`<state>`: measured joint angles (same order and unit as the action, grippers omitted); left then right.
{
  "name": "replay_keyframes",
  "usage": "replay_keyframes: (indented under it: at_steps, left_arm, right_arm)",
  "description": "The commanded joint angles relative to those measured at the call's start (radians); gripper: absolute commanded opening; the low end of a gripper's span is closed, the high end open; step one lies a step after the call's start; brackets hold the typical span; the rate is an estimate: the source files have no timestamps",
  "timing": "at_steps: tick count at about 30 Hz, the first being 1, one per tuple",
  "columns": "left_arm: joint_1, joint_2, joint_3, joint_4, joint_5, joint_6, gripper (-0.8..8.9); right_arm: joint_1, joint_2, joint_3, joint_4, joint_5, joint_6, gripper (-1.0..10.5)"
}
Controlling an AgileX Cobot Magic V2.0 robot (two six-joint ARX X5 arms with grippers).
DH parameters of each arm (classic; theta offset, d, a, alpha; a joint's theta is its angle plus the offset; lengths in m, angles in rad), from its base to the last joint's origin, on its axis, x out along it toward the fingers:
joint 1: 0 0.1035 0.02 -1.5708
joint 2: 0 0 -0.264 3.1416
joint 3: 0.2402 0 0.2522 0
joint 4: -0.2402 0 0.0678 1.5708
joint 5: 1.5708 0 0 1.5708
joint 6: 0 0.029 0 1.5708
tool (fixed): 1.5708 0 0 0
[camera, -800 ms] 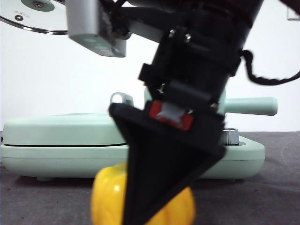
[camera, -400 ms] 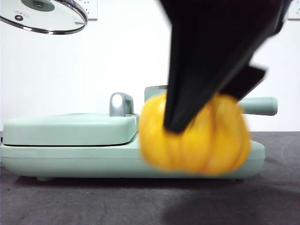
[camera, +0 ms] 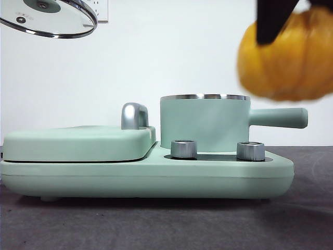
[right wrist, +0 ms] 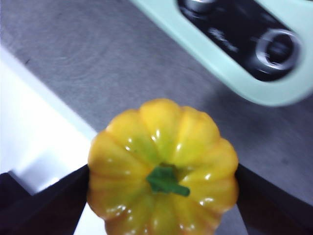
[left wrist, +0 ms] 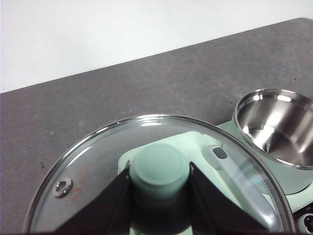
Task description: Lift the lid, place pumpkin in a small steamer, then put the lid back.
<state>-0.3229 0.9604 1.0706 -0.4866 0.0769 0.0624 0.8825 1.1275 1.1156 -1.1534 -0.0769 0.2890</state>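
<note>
The yellow-orange pumpkin (camera: pixel 287 56) hangs in the air at the upper right of the front view, above the steamer's handle, with my right gripper (right wrist: pixel 164 191) shut on its sides (right wrist: pixel 164 161). The small steamer (camera: pixel 204 122) stands open on the mint-green appliance; its shiny steel inside (left wrist: pixel 276 122) shows in the left wrist view. High at the upper left the glass lid (camera: pixel 48 18) is held up. My left gripper (left wrist: pixel 159 188) is shut on the lid's mint-green knob (left wrist: pixel 159 169).
The flat mint-green griddle cover (camera: pixel 78 143) with its chrome handle (camera: pixel 134 115) lies left of the steamer. Two steel dials (camera: pixel 183 149) sit on the appliance's front. The grey table (camera: pixel 166 224) runs in front; its edge shows near the pumpkin in the right wrist view.
The pumpkin has risen from the table in front of the appliance up and to the right, carried by my right gripper. The lid stays held at the upper left.
</note>
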Motion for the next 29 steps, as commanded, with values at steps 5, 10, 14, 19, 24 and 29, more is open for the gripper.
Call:
replay_keyframes:
  at_steps: [5,10,14,19,24,29]
  left_arm:
    - [-0.003,0.002,0.019,0.030,0.000,0.003,0.14]
    - [-0.003,0.002,0.019,0.030,0.000,0.003,0.14]
    - [-0.003,0.002,0.019,0.030,0.000,0.003,0.14]
    - [-0.003,0.002,0.019,0.031,0.000,0.003,0.14]
    - [-0.003,0.002,0.019,0.031,0.000,0.003,0.14]
    - [-0.003,0.002,0.019,0.031,0.000,0.005,0.14]
  right_arm:
    - [-0.108,0.025,0.211,-0.057,0.003,-0.064,4.0]
    - [-0.196,0.112,0.373,-0.057,0.008,-0.147,4.0]
    - [-0.253,0.217,0.490,-0.033,0.032,-0.218,4.0]
    - [-0.286,0.336,0.576,0.057,0.050,-0.268,4.0]
    - [-0.298,0.441,0.592,0.164,0.049,-0.297,4.0]
    - [-0.306,0.534,0.592,0.232,0.051,-0.323,4.0]
